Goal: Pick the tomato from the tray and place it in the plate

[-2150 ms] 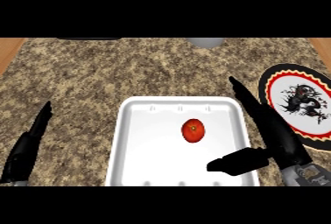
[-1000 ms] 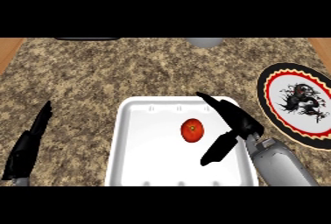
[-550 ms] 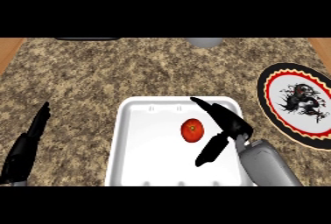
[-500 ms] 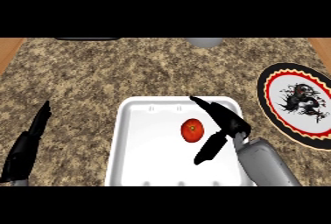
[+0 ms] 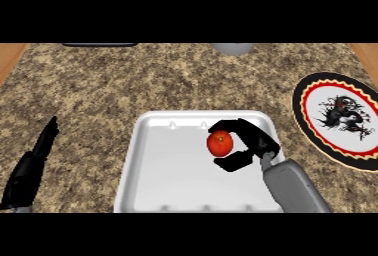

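Observation:
A red tomato (image 5: 219, 143) lies in the white tray (image 5: 159, 165) near its upper right part. My right hand (image 5: 251, 142) is curled round the tomato from the right, fingers arching over its top and thumb below it. The plate (image 5: 341, 117), white with a black and red rim and a dark drawing, lies on the counter at the far right, apart from the tray. My left hand (image 5: 33, 165) rests open at the left edge, fingers straight and pointing up.
A speckled stone counter (image 5: 148, 80) surrounds the tray. A grey round object (image 5: 232, 47) and a dark flat object (image 5: 100, 44) sit at the far edge.
My right hand has gone from open beside the tomato to curled round it. The tomato stays in the tray. The left hand has not moved.

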{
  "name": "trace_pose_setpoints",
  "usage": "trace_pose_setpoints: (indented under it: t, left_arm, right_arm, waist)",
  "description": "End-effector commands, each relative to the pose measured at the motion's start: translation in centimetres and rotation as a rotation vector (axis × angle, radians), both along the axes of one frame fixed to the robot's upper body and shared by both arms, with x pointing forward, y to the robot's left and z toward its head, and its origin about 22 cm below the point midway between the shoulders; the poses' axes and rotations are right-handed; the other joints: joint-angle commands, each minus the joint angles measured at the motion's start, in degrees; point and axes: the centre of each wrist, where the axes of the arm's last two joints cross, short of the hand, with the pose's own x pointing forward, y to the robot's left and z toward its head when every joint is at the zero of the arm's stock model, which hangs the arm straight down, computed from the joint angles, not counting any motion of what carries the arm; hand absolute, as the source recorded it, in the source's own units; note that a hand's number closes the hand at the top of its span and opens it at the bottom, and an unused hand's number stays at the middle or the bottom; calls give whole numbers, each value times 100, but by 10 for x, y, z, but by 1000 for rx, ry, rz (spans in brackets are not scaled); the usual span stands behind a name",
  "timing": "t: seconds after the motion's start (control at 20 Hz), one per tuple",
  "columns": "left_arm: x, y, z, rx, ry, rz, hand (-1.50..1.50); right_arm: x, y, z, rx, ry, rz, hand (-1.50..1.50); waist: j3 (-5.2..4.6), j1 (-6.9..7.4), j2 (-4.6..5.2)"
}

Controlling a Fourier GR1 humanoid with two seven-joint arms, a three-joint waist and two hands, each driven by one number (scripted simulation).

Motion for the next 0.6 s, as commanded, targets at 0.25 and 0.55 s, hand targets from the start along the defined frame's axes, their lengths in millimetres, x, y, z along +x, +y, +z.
trace_pose_setpoints:
  t: [0.25, 0.55]
  left_arm:
    - [4, 8, 11, 13, 3, 20, 0]
    - [-5, 7, 5, -6, -11, 40, 0]
  right_arm:
    - [12, -140, 16, -165, -89, -13, 150]
    - [3, -270, 88, -488, -182, -110, 150]
  waist:
    - [30, -139, 69]
    - [77, -220, 180]
